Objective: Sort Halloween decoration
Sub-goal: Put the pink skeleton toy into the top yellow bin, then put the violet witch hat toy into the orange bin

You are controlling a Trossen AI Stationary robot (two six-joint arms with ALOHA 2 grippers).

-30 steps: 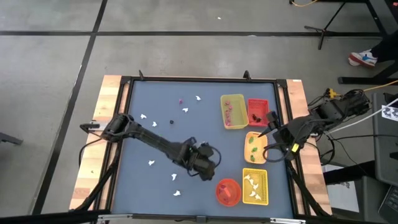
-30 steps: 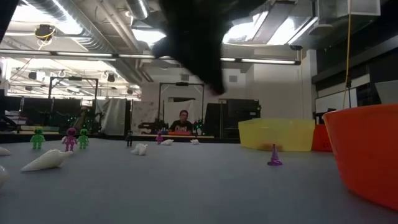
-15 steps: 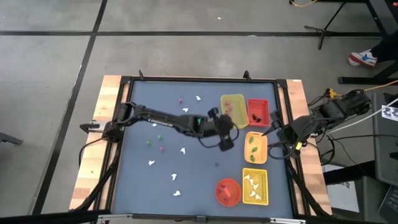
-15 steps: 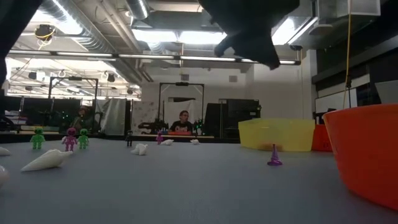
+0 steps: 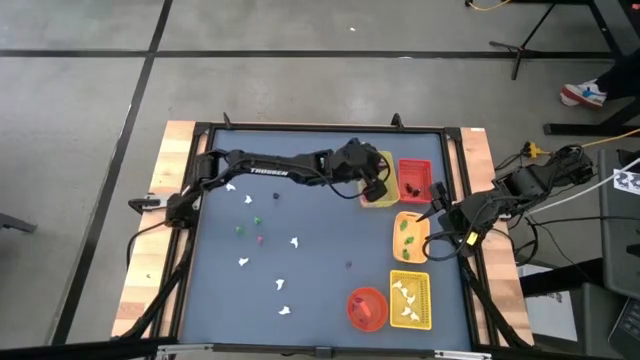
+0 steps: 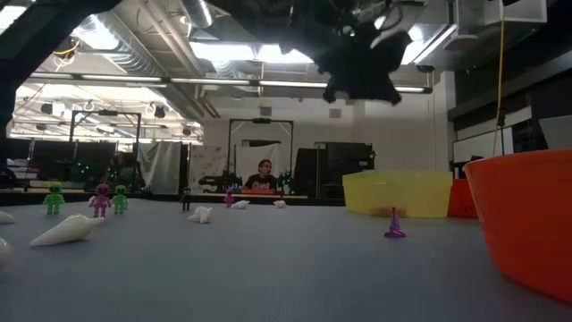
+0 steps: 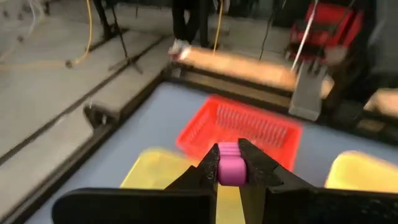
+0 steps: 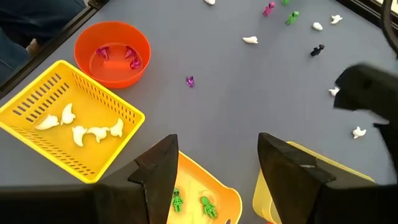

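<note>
L gripper (image 5: 378,186) has swung across tabletop (image 5: 310,260), now over yellow tray (image 5: 372,163) by red tray (image 5: 414,178); clamped on pink piece (image 7: 229,171). Drop likely next. R gripper (image 8: 214,168) part open, empty, near orange tray (image 5: 410,236). Ghosts (image 5: 281,284) etc. unsorted.

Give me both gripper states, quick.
Left gripper: closed on a pink piece.
Right gripper: open, holding nothing.

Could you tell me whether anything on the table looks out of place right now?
One small purple piece stands alone on the blue mat, just outside the orange bowl that already holds similar purple pieces. Ghosts and figures lie scattered, unsorted; nothing looks spilled or damaged.
</note>
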